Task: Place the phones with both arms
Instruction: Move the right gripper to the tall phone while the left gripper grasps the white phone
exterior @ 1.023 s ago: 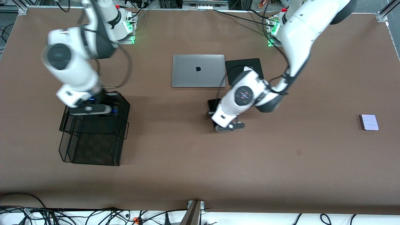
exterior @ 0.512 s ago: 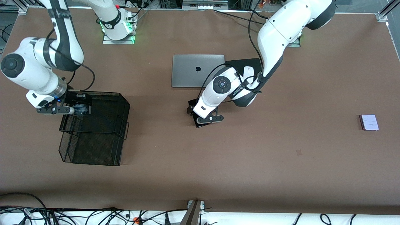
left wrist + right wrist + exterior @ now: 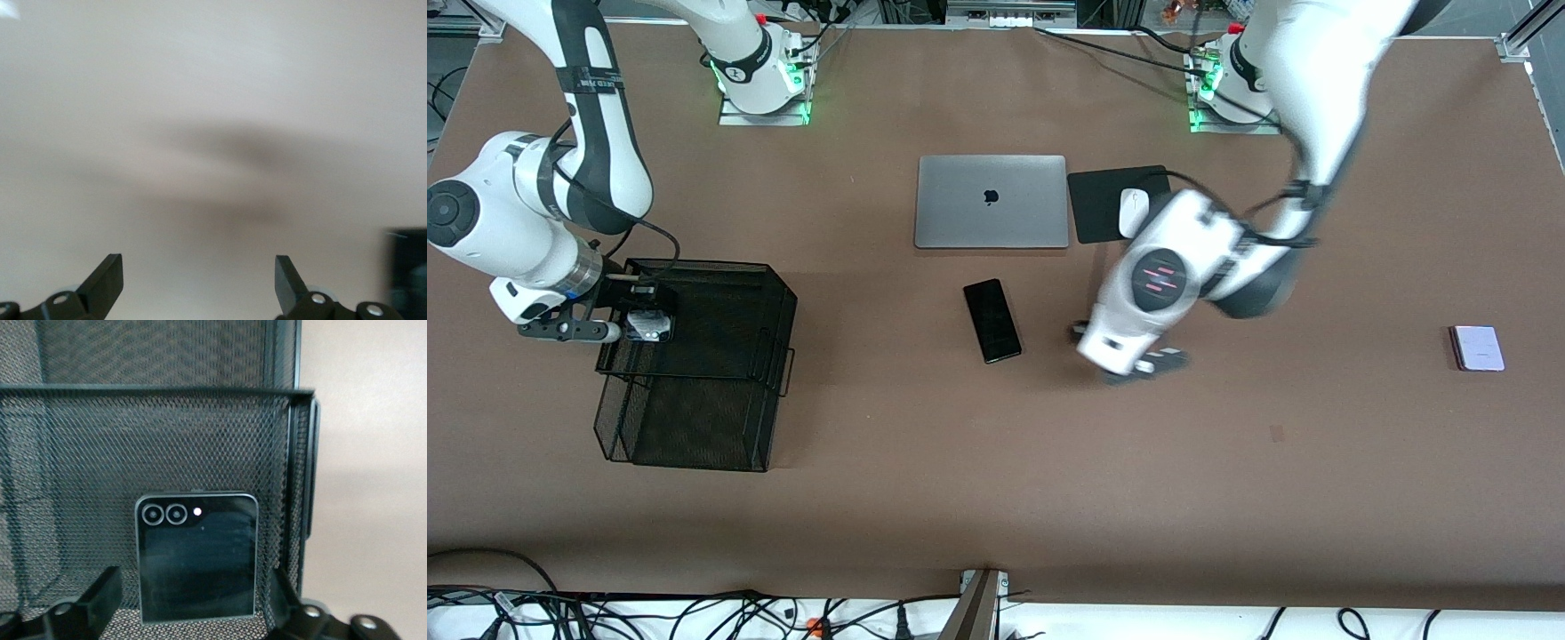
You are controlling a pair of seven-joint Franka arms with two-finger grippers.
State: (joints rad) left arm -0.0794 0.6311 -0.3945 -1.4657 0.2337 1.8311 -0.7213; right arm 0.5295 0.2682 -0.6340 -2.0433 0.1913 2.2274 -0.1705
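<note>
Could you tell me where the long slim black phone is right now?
In the front view the long slim black phone lies flat on the table, nearer the camera than the silver laptop.

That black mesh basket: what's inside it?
In the mesh basket's upper tray lies a small squarish black phone, camera side up, between the open right gripper's fingers. The lower tier's contents are hidden.

A squarish black phone [image 3: 197, 557] lay flat in the mesh tray [image 3: 729, 293], a long black slab [image 3: 992, 320] mid-table, a lilac phone [image 3: 1477, 348] toward the left arm's end
</note>
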